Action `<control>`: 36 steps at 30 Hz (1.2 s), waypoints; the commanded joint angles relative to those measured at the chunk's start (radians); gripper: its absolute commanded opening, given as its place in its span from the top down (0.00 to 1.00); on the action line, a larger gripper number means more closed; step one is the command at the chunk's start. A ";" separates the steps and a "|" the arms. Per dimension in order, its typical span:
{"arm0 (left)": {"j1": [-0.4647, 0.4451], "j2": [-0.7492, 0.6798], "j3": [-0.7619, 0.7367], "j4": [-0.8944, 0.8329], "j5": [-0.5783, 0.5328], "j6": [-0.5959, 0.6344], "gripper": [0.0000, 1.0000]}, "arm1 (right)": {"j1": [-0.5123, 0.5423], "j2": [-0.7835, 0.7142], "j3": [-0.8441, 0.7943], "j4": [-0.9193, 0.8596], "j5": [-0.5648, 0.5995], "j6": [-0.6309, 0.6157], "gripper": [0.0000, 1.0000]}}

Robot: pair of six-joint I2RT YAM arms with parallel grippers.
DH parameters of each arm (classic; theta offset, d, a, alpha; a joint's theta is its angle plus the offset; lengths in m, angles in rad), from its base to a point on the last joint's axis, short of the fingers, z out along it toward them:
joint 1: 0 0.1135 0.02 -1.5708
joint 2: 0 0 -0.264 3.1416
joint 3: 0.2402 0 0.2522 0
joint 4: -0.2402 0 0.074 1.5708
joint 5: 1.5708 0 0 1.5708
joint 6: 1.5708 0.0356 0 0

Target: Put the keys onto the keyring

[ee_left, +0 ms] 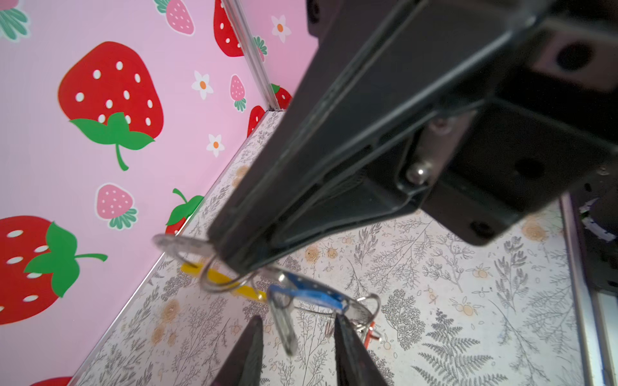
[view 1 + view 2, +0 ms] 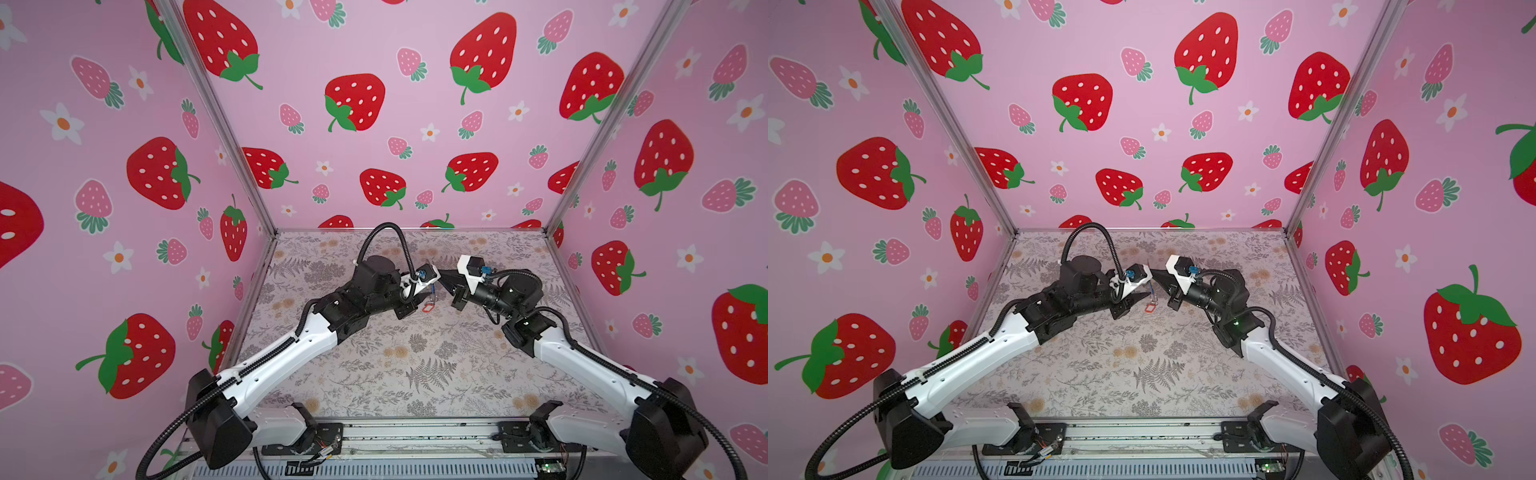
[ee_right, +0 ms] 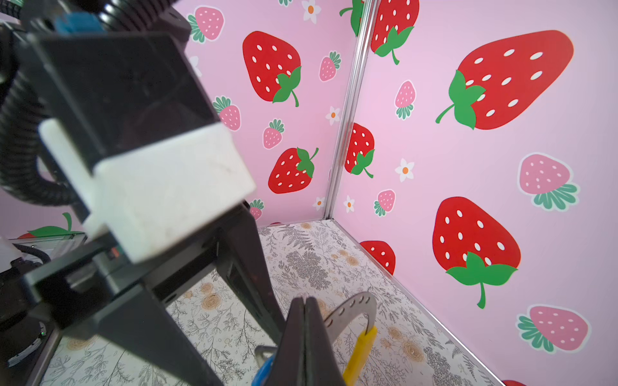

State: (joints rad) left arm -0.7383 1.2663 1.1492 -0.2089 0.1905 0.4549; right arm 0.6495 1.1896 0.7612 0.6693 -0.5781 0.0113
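Observation:
The keyring (image 3: pixel 351 310), a thin grey hoop with a yellow segment (image 1: pixel 220 277), is held above the table by my right gripper (image 3: pixel 305 302), which is shut on it. A key with a blue tag (image 1: pixel 311 295) hangs on the hoop, its blade dangling between my left gripper's fingers. That left gripper (image 1: pixel 298 334) is open and touches nothing. A key with a red tag (image 1: pixel 368 334) hangs just beyond, its small ring apparently looped on the hoop. In both top views the two grippers meet at mid-table, with the red tag (image 2: pixel 428 307) (image 2: pixel 1150 308) below them.
The floral table (image 2: pixel 415 365) is walled in on three sides by pink strawberry panels with metal corner posts (image 2: pixel 249 187). Both arm bases sit on the rail (image 2: pixel 415 436) at the front edge. The left wrist camera housing (image 3: pixel 160 187) sits close by the right gripper.

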 commanded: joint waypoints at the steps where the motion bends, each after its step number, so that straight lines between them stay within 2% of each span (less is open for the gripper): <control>1: 0.035 -0.066 -0.016 -0.002 -0.039 0.017 0.59 | -0.008 -0.012 -0.011 0.047 -0.011 0.007 1.00; 4: 0.069 -0.095 -0.022 0.002 -0.015 0.018 0.59 | -0.011 -0.003 -0.011 0.047 -0.029 0.007 1.00; 9: 0.109 -0.074 0.037 -0.013 0.155 0.004 0.67 | -0.011 0.005 -0.010 0.064 -0.086 0.011 1.00; 13: 0.116 -0.020 0.110 -0.051 0.311 -0.003 0.68 | -0.012 0.008 -0.009 0.070 -0.124 0.015 1.00; 17: 0.130 0.012 0.138 -0.048 0.397 -0.031 0.68 | -0.012 0.008 -0.009 0.075 -0.148 0.020 1.00; 28: 0.136 0.037 0.136 -0.025 0.397 -0.058 0.72 | -0.013 0.004 -0.003 0.075 -0.163 0.012 1.00; 36: 0.136 0.049 0.140 -0.016 0.406 -0.061 0.83 | -0.013 0.003 -0.012 0.092 -0.164 0.009 1.00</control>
State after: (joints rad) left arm -0.6067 1.3045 1.2465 -0.2428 0.5629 0.3904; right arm 0.6403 1.1965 0.7574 0.7033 -0.7208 0.0143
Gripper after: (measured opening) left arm 0.184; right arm 0.039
